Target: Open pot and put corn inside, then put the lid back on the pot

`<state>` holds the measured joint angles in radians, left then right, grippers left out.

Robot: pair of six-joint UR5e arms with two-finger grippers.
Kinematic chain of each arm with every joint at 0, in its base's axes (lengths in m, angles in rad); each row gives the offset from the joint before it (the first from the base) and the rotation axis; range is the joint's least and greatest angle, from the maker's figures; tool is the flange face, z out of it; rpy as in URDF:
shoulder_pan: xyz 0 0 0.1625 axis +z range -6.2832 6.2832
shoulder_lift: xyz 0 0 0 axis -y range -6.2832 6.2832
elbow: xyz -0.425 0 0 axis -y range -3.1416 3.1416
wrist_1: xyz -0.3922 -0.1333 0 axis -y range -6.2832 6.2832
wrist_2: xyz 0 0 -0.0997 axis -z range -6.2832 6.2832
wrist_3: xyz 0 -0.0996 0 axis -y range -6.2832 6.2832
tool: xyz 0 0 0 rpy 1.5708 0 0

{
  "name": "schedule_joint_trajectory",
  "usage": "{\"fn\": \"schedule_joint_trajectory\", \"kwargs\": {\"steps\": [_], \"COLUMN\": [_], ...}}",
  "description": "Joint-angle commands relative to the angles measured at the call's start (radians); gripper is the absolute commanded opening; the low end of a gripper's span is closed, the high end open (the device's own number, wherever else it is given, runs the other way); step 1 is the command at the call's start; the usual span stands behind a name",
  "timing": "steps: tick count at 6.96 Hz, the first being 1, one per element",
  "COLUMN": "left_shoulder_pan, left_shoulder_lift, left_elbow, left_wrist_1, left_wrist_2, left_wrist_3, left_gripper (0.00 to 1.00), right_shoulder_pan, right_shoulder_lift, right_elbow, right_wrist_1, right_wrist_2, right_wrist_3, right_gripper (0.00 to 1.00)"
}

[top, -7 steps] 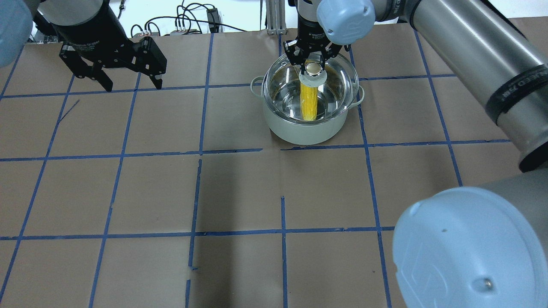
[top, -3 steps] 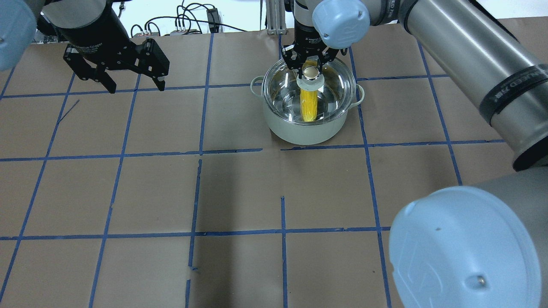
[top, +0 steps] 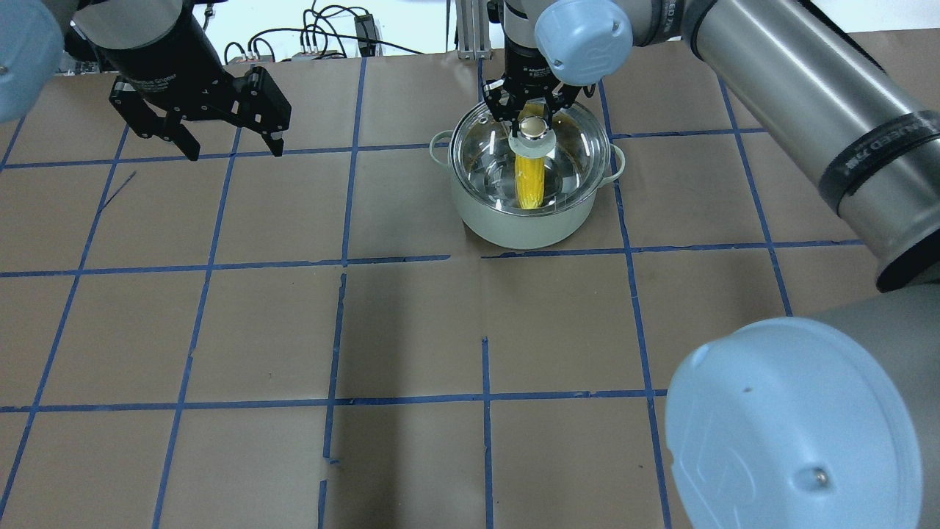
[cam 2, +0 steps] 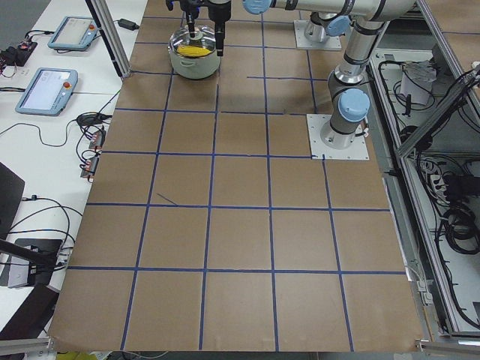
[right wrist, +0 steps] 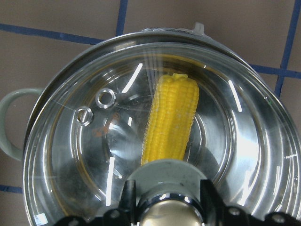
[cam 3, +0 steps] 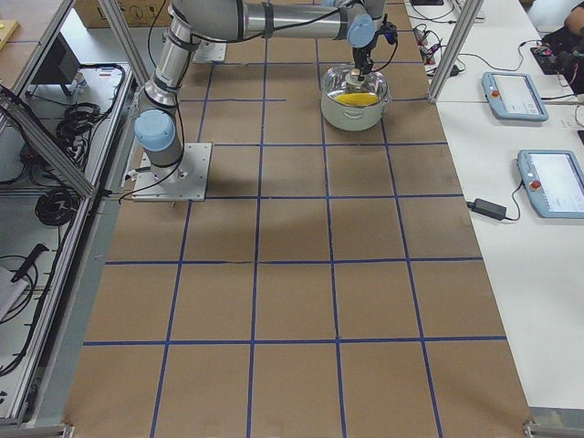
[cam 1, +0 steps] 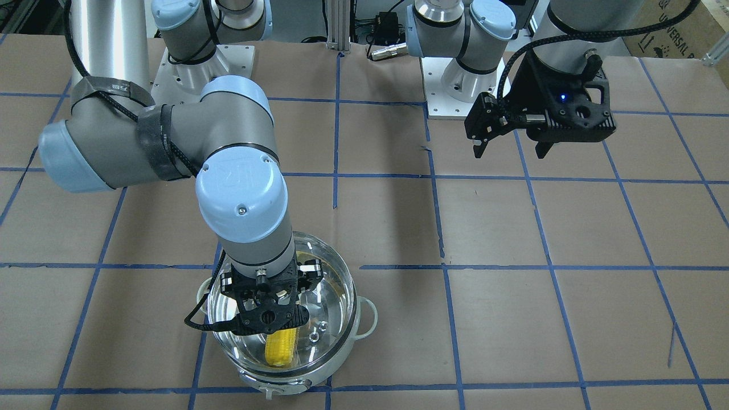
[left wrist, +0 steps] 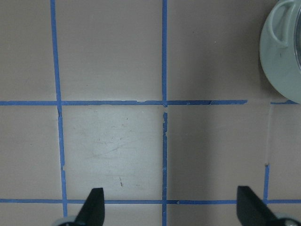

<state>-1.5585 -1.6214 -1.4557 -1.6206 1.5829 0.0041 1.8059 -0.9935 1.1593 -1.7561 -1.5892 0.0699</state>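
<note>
The steel pot (top: 514, 224) stands at the far middle of the table, with the yellow corn (top: 530, 180) lying inside it. The clear glass lid (top: 573, 147) covers the pot's mouth at rim level; I cannot tell whether it rests on the rim. My right gripper (top: 532, 121) is shut on the lid's knob from above. In the right wrist view its fingers (right wrist: 127, 193) flank the knob over the corn (right wrist: 171, 117). My left gripper (top: 231, 149) hangs open and empty far to the left of the pot, above the bare table.
Brown paper with blue tape lines (top: 485, 400) covers the table. Cables and a metal post (top: 470, 29) lie beyond its far edge. The pot's side handle (left wrist: 282, 61) shows at the left wrist view's top right corner. The right arm's elbow (top: 793, 426) fills the near right.
My right gripper still holds the lid at the pot's mouth, as before. The left gripper has not moved and stays open.
</note>
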Motion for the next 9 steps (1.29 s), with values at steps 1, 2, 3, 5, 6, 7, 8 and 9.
{"fn": "schedule_joint_trajectory", "kwargs": {"steps": [1, 2, 3, 5, 6, 7, 8, 9], "left_shoulder_pan": [-0.002, -0.002, -0.002, -0.002, -0.002, -0.002, -0.002, -0.003], "left_shoulder_lift": [0.0, 0.0, 0.0, 0.0, 0.0, -0.002, -0.002, -0.002], "left_elbow": [0.0, 0.0, 0.0, -0.002, -0.002, 0.0, -0.002, 0.0], "left_wrist_1": [-0.001, -0.001, 0.001, -0.001, -0.001, -0.001, 0.001, 0.001], "left_wrist_2": [0.0, 0.0, 0.0, 0.0, 0.0, 0.0, 0.0, 0.0], "left_wrist_3": [0.001, 0.001, 0.001, 0.001, 0.001, 0.002, 0.002, 0.002], "left_gripper": [1.0, 1.0, 1.0, 1.0, 1.0, 1.0, 1.0, 1.0], "right_shoulder_pan": [0.006, 0.007, 0.007, 0.009, 0.009, 0.009, 0.009, 0.009], "right_shoulder_lift": [0.004, 0.006, 0.009, 0.013, 0.013, 0.012, 0.01, 0.013], "right_elbow": [-0.006, -0.009, -0.01, -0.016, -0.02, -0.021, -0.023, -0.023], "right_wrist_1": [0.0, -0.002, -0.002, -0.003, -0.005, -0.006, -0.008, -0.008], "right_wrist_2": [0.0, 0.0, 0.0, 0.002, 0.002, 0.002, -0.008, -0.015], "right_wrist_3": [0.014, 0.016, 0.014, 0.014, 0.013, 0.008, 0.002, 0.002], "right_gripper": [0.03, 0.03, 0.03, 0.03, 0.03, 0.03, 0.03, 0.03]}}
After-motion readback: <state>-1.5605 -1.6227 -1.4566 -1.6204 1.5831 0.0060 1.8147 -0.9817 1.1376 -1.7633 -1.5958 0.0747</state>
